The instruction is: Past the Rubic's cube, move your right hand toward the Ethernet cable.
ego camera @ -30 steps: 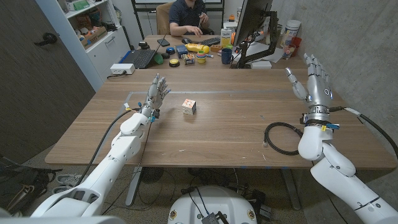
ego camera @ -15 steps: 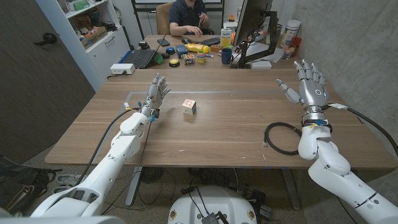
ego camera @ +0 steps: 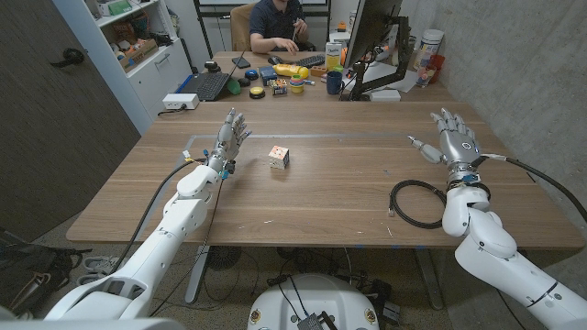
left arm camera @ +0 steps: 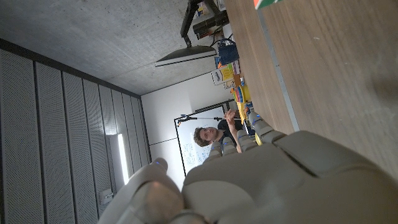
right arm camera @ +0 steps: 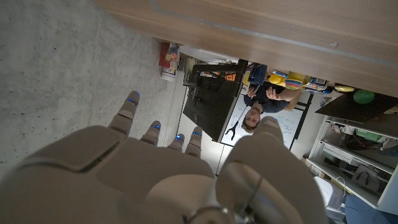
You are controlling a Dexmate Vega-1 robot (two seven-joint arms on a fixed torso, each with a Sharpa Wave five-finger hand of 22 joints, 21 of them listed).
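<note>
Right robot hand (ego camera: 452,139): raised over the right side of the wooden surface (ego camera: 339,197), fingers spread apart and holding nothing — the palm of it also shows in the right wrist view (right arm camera: 168,180).
Ethernet cable (ego camera: 415,203): a black loop lying on the surface near its front edge, just beside the right forearm and on the near side of the right robot hand; not touched.
Rubic's cube (ego camera: 280,157): sits alone near the middle of the surface, well apart from the cable and from the right robot hand.
Left robot hand (ego camera: 228,140): stands upright to the left of the cube, fingers apart and pointing forward, holding nothing — near the cube but not touching it.
Far desk: a monitor (ego camera: 371,32), a laptop (ego camera: 204,86) and small coloured items lie beyond the surface, where a seated person (ego camera: 275,23) faces them.
</note>
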